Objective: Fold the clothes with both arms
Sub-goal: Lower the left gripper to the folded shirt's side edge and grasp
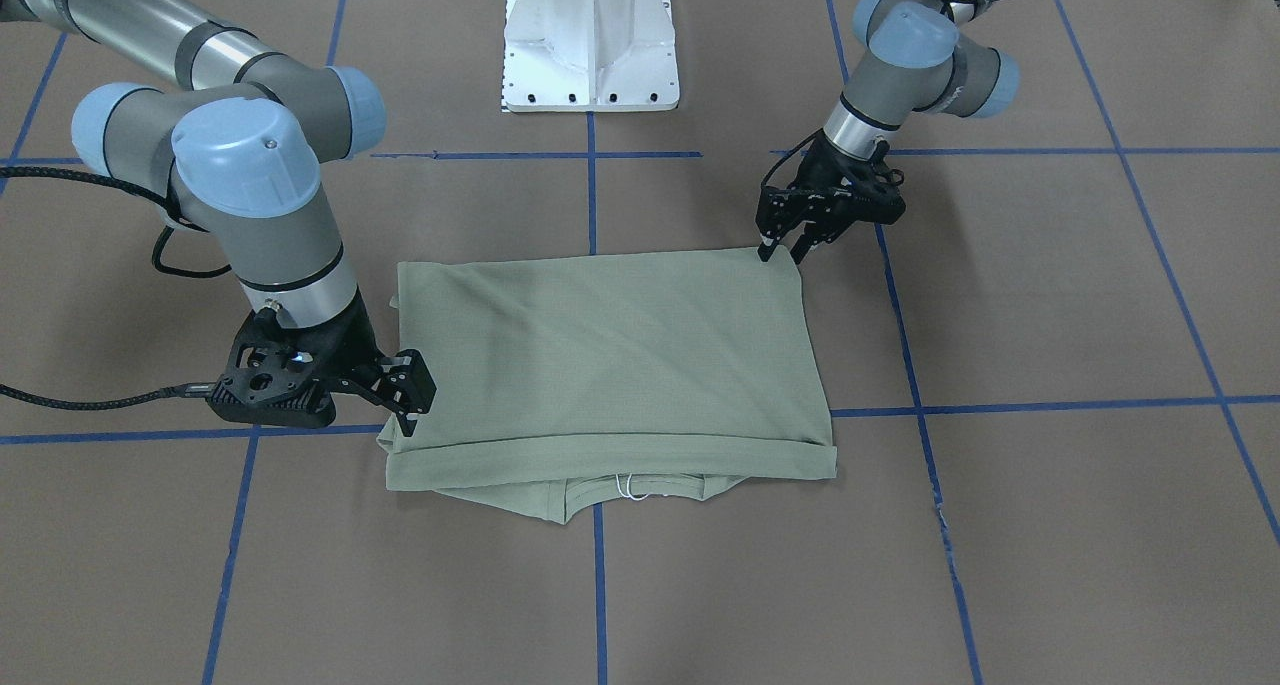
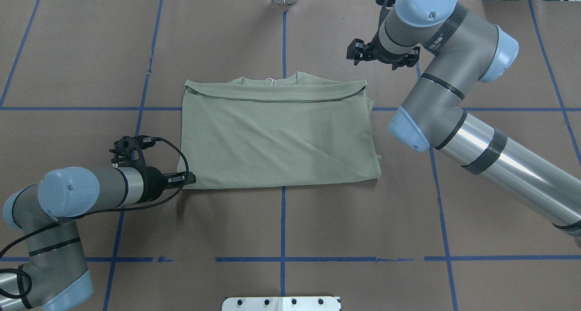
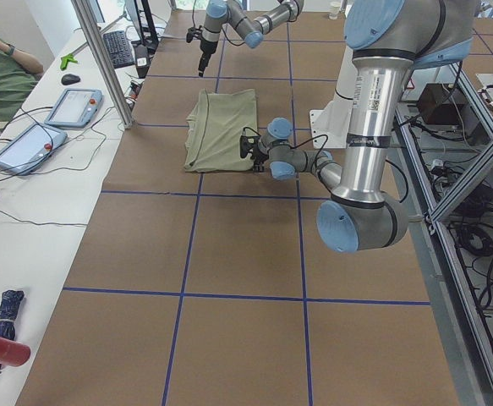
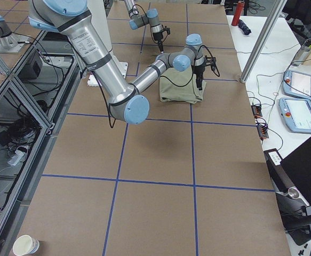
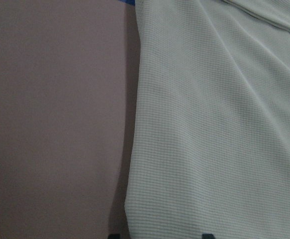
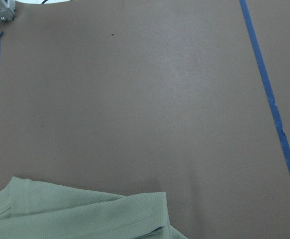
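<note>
The sage-green shirt (image 1: 610, 355) lies folded into a rectangle at the middle of the table (image 1: 1050, 525), its white loop (image 1: 628, 485) on the edge farthest from the robot. The left wrist view shows the left gripper (image 1: 780, 255) spread wide at the shirt's edge, gripping nothing. The right gripper (image 1: 410, 407) stands at the opposite corner. The overhead view shows its fingers, fully open.

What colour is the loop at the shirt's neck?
White; the loop shows best in the front-facing view.
</note>
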